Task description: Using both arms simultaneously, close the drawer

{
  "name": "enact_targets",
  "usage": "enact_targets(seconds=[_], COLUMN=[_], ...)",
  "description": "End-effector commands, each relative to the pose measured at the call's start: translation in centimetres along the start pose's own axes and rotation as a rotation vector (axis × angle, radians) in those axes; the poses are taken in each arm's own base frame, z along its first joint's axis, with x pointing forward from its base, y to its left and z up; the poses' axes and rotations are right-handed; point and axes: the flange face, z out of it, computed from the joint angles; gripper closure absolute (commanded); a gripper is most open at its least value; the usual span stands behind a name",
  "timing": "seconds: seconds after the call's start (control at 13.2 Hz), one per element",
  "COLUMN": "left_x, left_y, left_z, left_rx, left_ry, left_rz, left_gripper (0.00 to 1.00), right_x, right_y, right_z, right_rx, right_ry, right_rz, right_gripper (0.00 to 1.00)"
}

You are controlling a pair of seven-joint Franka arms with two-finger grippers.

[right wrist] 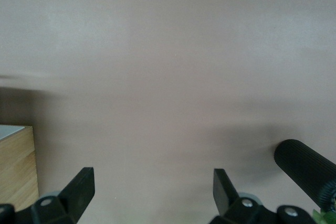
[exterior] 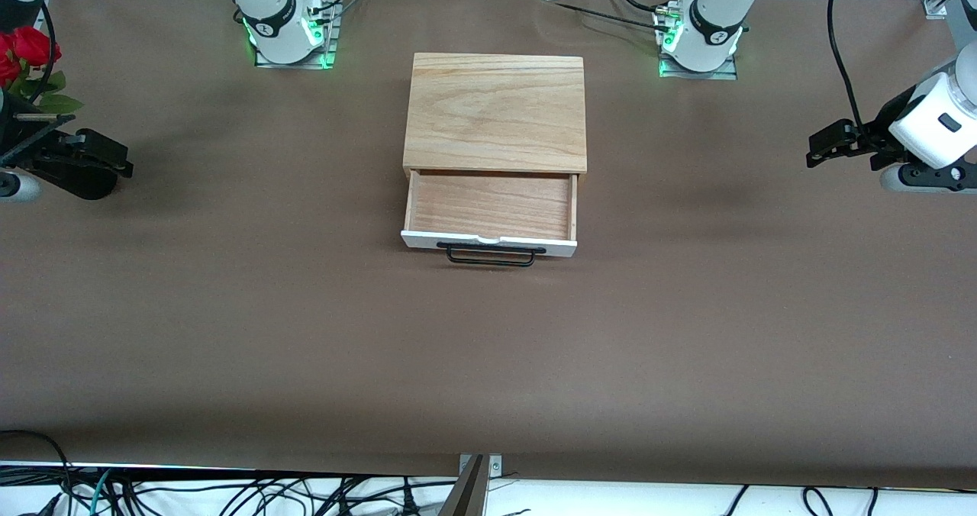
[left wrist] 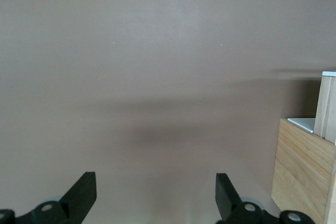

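Note:
The light-wood box [exterior: 496, 111] stands at mid table. Its drawer [exterior: 490, 204] is pulled out toward the front camera and is empty, with a white front panel [exterior: 488, 241] and a black wire handle [exterior: 490, 255]. My left gripper [exterior: 817, 149] hovers open and empty over the table at the left arm's end, well clear of the box. My right gripper [exterior: 122, 166] hovers open and empty at the right arm's end. The left wrist view shows open fingers [left wrist: 84, 190] and the box's side [left wrist: 302, 177]. The right wrist view shows open fingers [right wrist: 81, 187] and a box corner [right wrist: 16, 171].
Brown cloth [exterior: 305, 333] covers the table. Red roses [exterior: 23, 50] stand at the right arm's end, beside a black ribbed cylinder [right wrist: 307, 169]. The arm bases [exterior: 286, 31] glow green near the box's back. Cables [exterior: 229, 497] lie along the front edge.

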Motion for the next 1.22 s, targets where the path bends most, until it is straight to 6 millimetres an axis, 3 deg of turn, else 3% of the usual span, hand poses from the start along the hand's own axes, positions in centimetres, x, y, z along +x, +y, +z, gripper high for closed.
enact_targets(seconds=[0.0, 0.76, 0.99, 1.14], left_x=[0.3, 0.2, 0.3, 0.3], left_y=[-0.1, -0.1, 0.0, -0.1], left_z=[-0.6, -0.6, -0.5, -0.5], left_rx=[-0.017, -0.017, -0.017, -0.017], left_ry=[-0.006, -0.007, -0.007, -0.007], left_rz=[-0.011, -0.011, -0.011, -0.012], left_gripper=[0.00, 0.00, 0.00, 0.00], right_x=[0.2, 0.2, 0.4, 1.2], right_y=[0.3, 0.5, -0.4, -1.0], right_z=[-0.5, -0.5, -0.5, 0.6], right_rx=[0.013, 0.015, 0.020, 0.040], right_ry=[0.010, 0.010, 0.012, 0.008], right_rz=[-0.010, 0.004, -0.004, -0.012], right_gripper=[0.00, 0.00, 0.00, 0.00])
